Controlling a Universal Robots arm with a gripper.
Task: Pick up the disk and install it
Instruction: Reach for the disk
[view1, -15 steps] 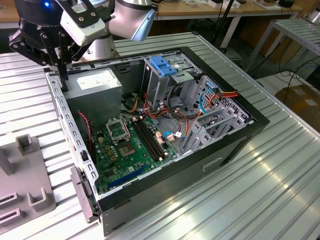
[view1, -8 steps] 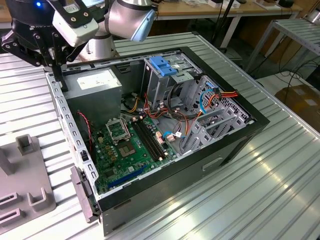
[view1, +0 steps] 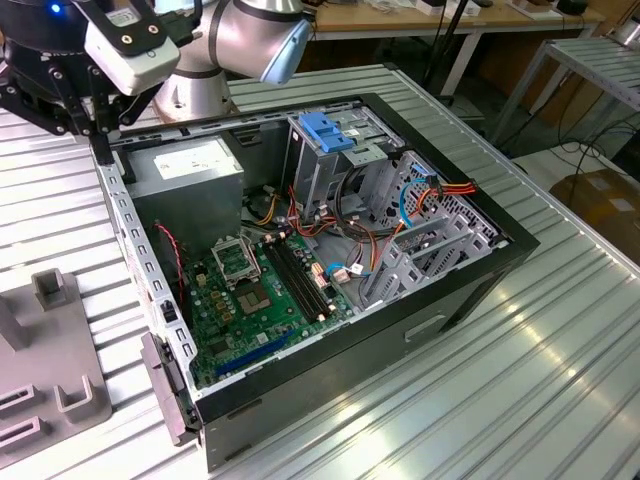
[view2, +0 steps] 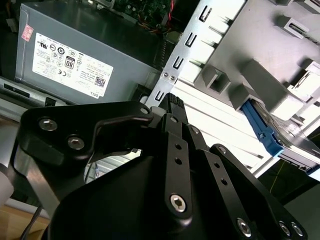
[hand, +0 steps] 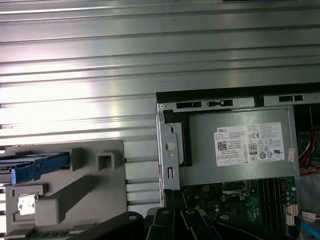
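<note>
One tool hangs over the far left corner of the open computer case, above the case wall and just beside the grey power-supply box. In the second wrist view its fingers look pressed together, narrow, with nothing between them.

The disk is not in the case. It sits in a grey holder on the ribbed metal desk, outside that same wall, and a strip of bare desk separates holder and case. I judge that the disk lies away from the case and on the near side of the tool. Its blue rail seems to point toward the case wall, so the long axis probably runs that way. I cannot tell if it lies flat or stands on edge.

Raised grey posts of the holder stand close around it, so the room for the fingers looks small.
</note>
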